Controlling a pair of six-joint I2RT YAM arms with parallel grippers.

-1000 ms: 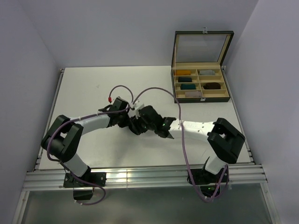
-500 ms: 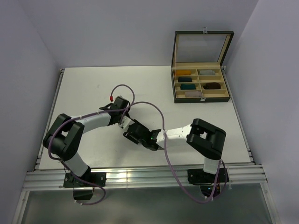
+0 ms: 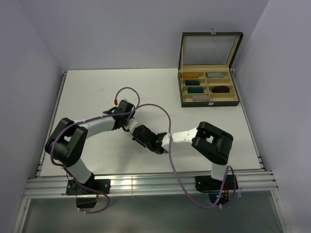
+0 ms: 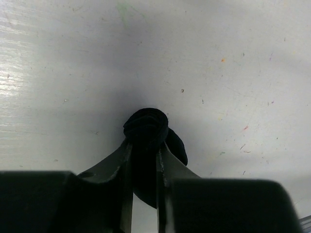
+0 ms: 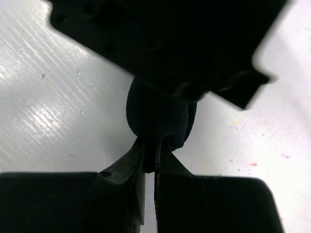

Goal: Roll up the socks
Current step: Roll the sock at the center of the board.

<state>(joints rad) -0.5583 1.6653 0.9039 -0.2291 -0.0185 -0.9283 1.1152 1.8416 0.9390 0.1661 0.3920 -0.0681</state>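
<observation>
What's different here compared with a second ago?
The right arm came down and turned, keeping the right gripper close to the left gripper. Both now pinch the dark bunched fabric sock. The left arm and the open compartment box stayed put.

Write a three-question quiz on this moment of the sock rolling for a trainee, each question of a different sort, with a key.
1. True or false: the left tool is shut on the dark sock.
2. Multiple choice: on the table, the box stands A) at the far right, B) at the near left, C) between the arm bases.
3. Fill in: the right tool is ___ on the same sock.
Key: 1 true; 2 A; 3 shut.
</observation>
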